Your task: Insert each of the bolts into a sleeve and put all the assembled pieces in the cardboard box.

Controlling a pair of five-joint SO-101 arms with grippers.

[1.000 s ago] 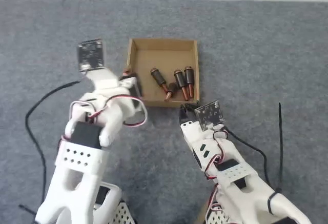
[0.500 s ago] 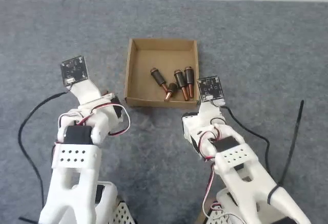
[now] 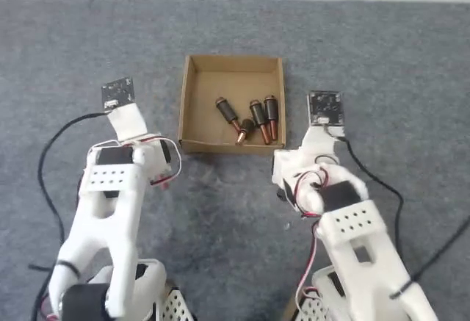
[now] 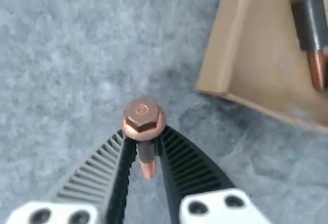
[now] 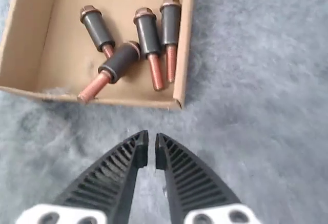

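Note:
My left gripper (image 4: 145, 155) is shut on a copper bolt (image 4: 143, 119) with a hex head; a dark band shows on its shank and a copper tip below. It hovers over the grey carpet just outside a corner of the cardboard box (image 4: 225, 65). My right gripper (image 5: 150, 141) is shut with nothing between its fingers, over carpet just short of the box's front wall (image 5: 102, 99). Several assembled bolt-and-sleeve pieces (image 5: 146, 34) lie inside. From above, the box (image 3: 231, 59) sits between the left arm (image 3: 117, 174) and the right arm (image 3: 323, 189).
Grey carpet surrounds the box on all sides. Black cables (image 3: 51, 152) trail beside the left arm and another (image 3: 374, 181) runs by the right arm. The carpet's far edge lies beyond the box.
The left arm has drawn back from the box's left wall toward the left and near side. The right arm has turned mostly in place, shifting only slightly rightward, beside the box's front right corner.

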